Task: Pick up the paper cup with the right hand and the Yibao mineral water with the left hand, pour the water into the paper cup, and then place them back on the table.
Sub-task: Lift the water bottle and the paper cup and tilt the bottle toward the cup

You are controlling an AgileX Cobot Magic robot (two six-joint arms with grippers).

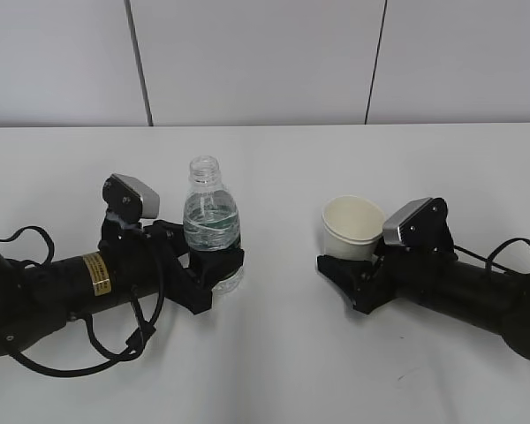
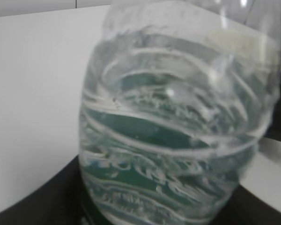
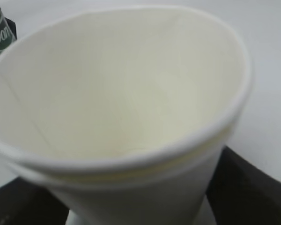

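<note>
tabletop (image 1: 274, 353): large, plain white, flat; carries every item listed below; pale panelled wall (image 1: 247, 62) behind it.

left hand (image 1: 214, 269): black arm entering from the left edge of the exterior view, yellow text band round the sleeve, grey block at the wrist, loose black cable looped beneath. fingers closed round the lower body of the bottle, pinching it from both sides.

right hand (image 1: 349, 269): black arm entering from the right edge, smooth dark sleeve, grey block at the wrist, thin cable trailing behind. fingers open round the lower part of the cup, not yet pinching it; the dark fingers (image 3: 243, 183) show on both sides of the cup wall in the right wrist view.

yibao mineral water (image 1: 212, 225): small clear ribbed bottle, dark green label band, open threaded neck, upright, left of centre on the tabletop, held low in the left hand. water fills much of the body. it fills the left wrist view (image 2: 178, 122).

paper cup (image 1: 353, 228): cream-white, tapered, rolled rim, right of centre, well apart from the bottle, mouth tilted slightly toward the camera, between the open fingers of the right hand. whether its base touches the tabletop cannot be told. interior dry and pale in the right wrist view (image 3: 117, 93).
</note>
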